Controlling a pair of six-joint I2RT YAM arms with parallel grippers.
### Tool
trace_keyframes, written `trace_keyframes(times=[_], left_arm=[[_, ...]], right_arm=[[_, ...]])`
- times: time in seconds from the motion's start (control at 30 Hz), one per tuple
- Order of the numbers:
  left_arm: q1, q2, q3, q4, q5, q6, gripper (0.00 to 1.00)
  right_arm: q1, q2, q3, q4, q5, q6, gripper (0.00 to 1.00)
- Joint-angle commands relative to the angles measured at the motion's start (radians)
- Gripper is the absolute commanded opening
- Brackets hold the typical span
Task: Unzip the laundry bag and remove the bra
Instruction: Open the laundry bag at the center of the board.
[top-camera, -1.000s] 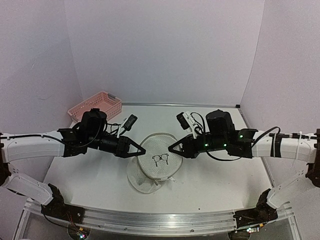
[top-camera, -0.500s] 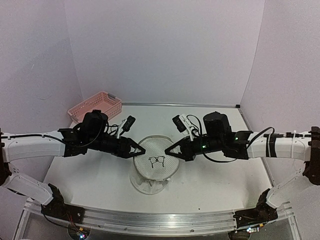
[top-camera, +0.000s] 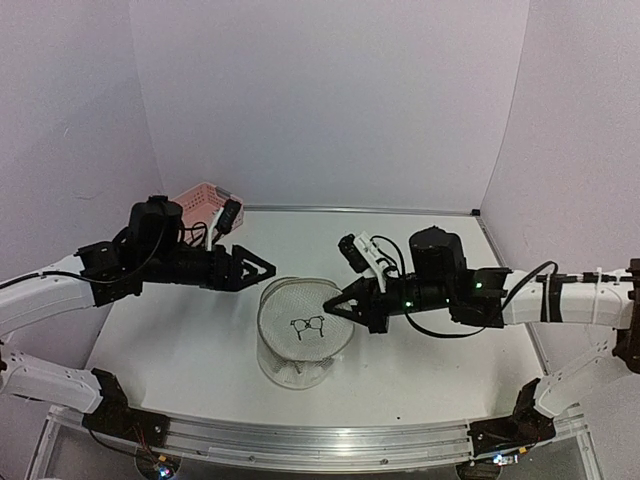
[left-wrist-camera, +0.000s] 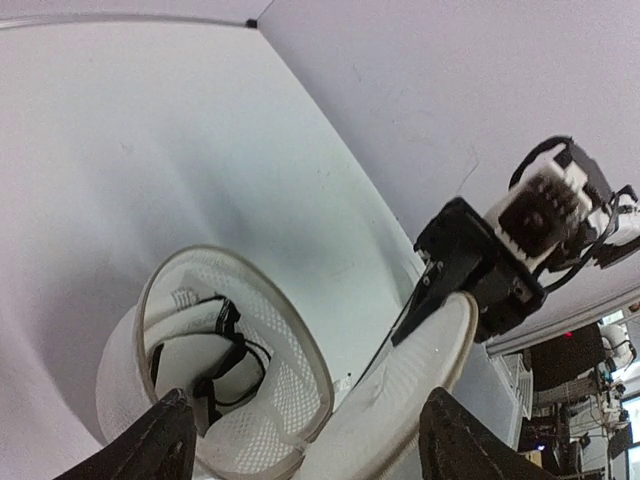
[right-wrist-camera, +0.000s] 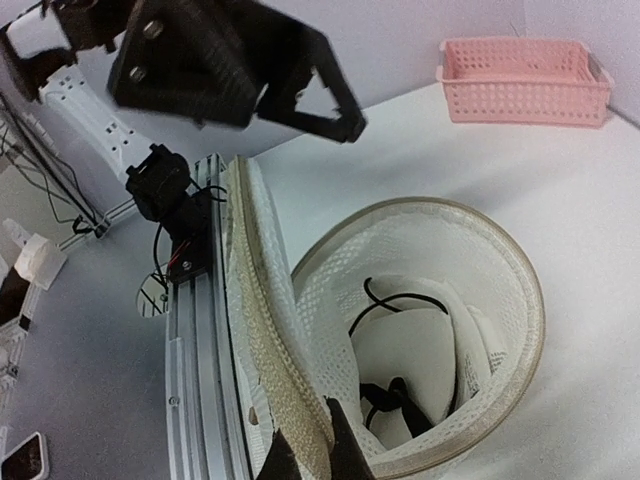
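Right claw (top-camera: 333, 306) clenched on lid rim of laundry bag (top-camera: 290, 365), lid raised; left claw (top-camera: 265, 272) spread, empty. Unzip judged done; next: bra (right-wrist-camera: 415, 355) to be pinched w/ left, lifted out.

Pale lilac walls (top-camera: 330, 100), white table (top-camera: 200, 345), aluminium rail (top-camera: 320, 437) along near edge

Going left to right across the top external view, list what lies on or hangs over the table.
pink basket → left gripper, open → laundry bag → right gripper, shut on the bag's lid at its right edge
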Motion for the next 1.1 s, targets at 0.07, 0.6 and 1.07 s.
trace_keyframes(times=[0.07, 0.6, 1.07], left_arm=[[0.016, -0.035, 0.101, -0.086, -0.049, -0.011, 0.8], [0.018, 0.138, 0.074, -0.116, 0.017, -0.02, 0.8], [0.018, 0.275, 0.208, -0.293, -0.277, 0.058, 0.79]], right_arm=[[0.114, -0.124, -0.024, 0.041, 0.17, -0.379, 0.0], [0.367, -0.108, -0.162, 0.294, 0.595, -0.975, 0.0], [0.573, -0.039, -0.193, 0.36, 0.85, -1.117, 0.0]])
